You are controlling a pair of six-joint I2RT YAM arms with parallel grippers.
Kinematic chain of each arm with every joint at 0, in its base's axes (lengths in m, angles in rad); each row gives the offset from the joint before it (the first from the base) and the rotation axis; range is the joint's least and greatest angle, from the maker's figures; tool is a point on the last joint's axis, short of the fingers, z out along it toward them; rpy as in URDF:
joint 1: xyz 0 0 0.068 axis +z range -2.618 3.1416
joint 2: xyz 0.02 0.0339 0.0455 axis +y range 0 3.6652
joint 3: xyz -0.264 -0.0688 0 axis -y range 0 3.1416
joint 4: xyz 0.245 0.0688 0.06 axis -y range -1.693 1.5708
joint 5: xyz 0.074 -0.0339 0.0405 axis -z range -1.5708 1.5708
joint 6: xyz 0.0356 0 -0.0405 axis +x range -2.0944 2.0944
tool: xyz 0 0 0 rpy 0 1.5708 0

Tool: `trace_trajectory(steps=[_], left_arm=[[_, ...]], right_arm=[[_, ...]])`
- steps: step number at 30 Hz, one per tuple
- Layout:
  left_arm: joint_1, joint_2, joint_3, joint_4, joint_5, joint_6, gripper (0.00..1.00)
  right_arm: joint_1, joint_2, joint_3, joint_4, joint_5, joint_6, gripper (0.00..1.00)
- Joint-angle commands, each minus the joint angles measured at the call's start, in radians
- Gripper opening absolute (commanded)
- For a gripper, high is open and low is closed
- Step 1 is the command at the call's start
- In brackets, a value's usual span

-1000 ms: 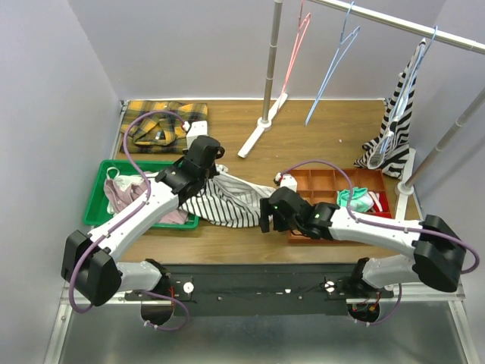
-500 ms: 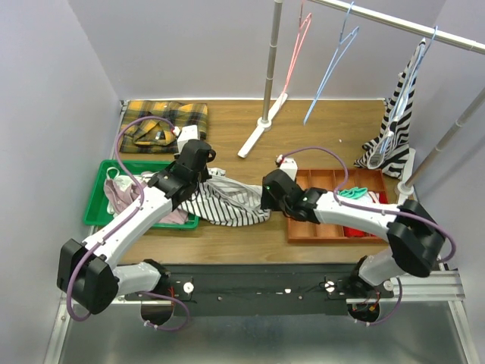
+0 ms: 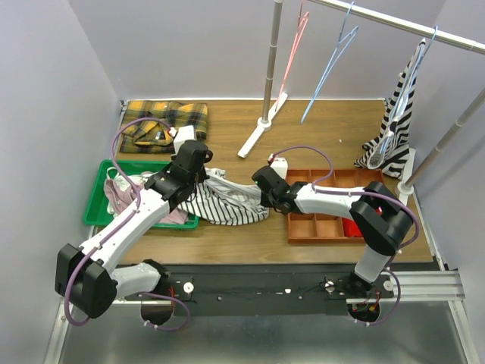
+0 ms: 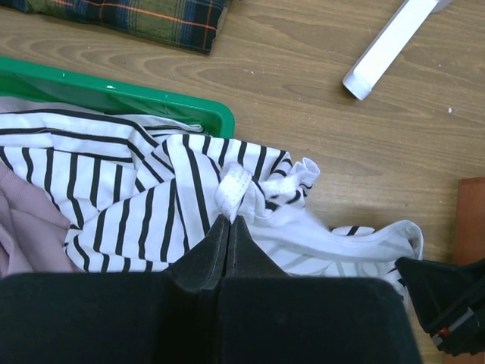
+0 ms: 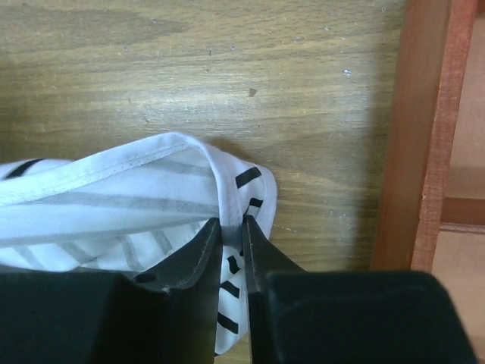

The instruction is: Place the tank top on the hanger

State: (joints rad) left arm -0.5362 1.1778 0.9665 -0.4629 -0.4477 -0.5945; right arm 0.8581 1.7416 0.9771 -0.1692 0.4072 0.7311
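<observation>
The tank top (image 3: 227, 199), white with thin dark stripes, lies crumpled on the wooden table between the green tray and the red organizer. My left gripper (image 3: 200, 174) is shut on a bunched white hem of the tank top (image 4: 151, 212) at its upper left; the fingertips (image 4: 229, 218) pinch the fold. At the cloth's right end, my right gripper (image 3: 265, 196) has its jaws closed on the edge of the tank top (image 5: 114, 205), with the fold caught between the fingers (image 5: 231, 221). The light-blue hanger (image 3: 330, 64) hangs from the rail at the back, far from both grippers.
The green tray (image 3: 98, 220) holds pink cloth (image 3: 121, 196). A yellow plaid shirt (image 3: 163, 121) lies at the back left. The rack's pole and white foot (image 3: 258, 133) stand mid-back. A pink hanger (image 3: 292, 57) and a bold-striped garment (image 3: 394, 121) hang on the rail. The red organizer (image 3: 333, 216) sits right.
My right gripper has shifted toward the back at the tank top's right edge and closed on it. The left gripper has kept its grip and shifted slightly to the left.
</observation>
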Motion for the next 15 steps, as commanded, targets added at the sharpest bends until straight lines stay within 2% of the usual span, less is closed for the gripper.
trace_trajectory(steps=[1, 4, 11, 15], left_arm=[[0.008, -0.059, 0.029, -0.034, -0.016, -0.002, 0.00], [0.010, -0.087, 0.095, -0.068, -0.029, 0.022, 0.00], [0.016, -0.185, 0.245, -0.109, -0.043, 0.102, 0.00], [0.016, -0.198, 0.349, -0.096, -0.020, 0.162, 0.00]], right_arm=[[-0.002, -0.019, 0.028, 0.004, 0.033, -0.001, 0.11], [-0.002, -0.107, 0.022, -0.019, 0.005, -0.009, 0.01], [-0.004, -0.400, 0.029, -0.091, -0.080, -0.056, 0.01], [-0.002, -0.474, 0.106, -0.119, -0.160, -0.074, 0.01]])
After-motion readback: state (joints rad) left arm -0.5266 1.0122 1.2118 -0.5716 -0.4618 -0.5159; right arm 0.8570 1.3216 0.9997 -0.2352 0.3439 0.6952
